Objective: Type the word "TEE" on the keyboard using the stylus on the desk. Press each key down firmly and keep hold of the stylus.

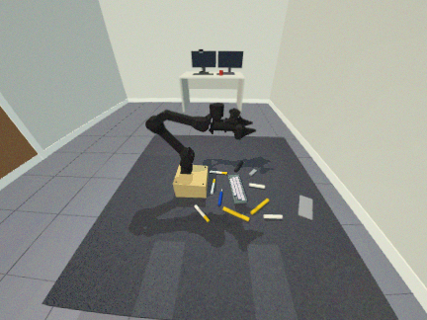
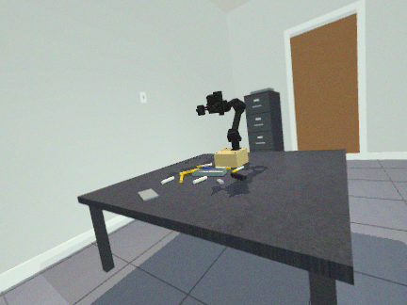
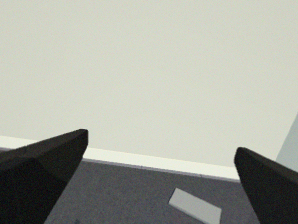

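A small grey keyboard (image 1: 237,189) (image 2: 209,172) lies on the dark table (image 1: 99,257) (image 2: 292,202), to the right of my tan base block (image 1: 190,181) (image 2: 231,157). A short dark stylus (image 1: 238,166) (image 2: 238,176) lies flat on the table just beyond the keyboard's far end. My gripper (image 1: 249,130) (image 2: 200,110) (image 3: 161,145) is open and empty. It hangs high above the table, over the stylus area, pointing outward towards the wall. The wrist view shows neither the stylus nor the keyboard.
Several yellow, white and blue pens (image 1: 235,213) (image 2: 185,174) lie scattered around the keyboard. A flat grey pad (image 1: 305,206) (image 2: 148,194) (image 3: 196,205) lies farther right, near the table edge. A small grey block (image 1: 253,172) lies beside the stylus.
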Robot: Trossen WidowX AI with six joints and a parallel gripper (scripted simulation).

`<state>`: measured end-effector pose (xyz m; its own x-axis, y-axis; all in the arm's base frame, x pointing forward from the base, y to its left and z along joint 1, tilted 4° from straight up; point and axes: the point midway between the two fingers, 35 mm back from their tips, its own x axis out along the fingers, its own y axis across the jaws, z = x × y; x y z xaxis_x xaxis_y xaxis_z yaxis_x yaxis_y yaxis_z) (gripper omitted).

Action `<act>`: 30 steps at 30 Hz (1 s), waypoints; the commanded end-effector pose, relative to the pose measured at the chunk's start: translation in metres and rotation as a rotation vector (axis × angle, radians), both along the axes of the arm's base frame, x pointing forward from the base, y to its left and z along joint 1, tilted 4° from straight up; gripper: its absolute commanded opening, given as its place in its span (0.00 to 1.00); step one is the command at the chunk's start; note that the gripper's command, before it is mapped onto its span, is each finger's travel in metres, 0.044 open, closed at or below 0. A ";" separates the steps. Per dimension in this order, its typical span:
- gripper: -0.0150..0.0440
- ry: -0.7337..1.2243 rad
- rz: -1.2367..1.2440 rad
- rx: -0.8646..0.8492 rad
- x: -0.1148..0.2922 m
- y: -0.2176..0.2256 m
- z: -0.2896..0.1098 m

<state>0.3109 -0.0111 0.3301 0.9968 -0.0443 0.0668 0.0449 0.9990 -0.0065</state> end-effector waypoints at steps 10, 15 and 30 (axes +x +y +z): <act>0.56 0.575 0.037 -0.008 0.052 0.008 -0.133; 0.33 0.931 0.063 -0.014 0.051 0.013 -0.215; 0.25 1.535 0.112 -0.020 0.003 0.021 -0.331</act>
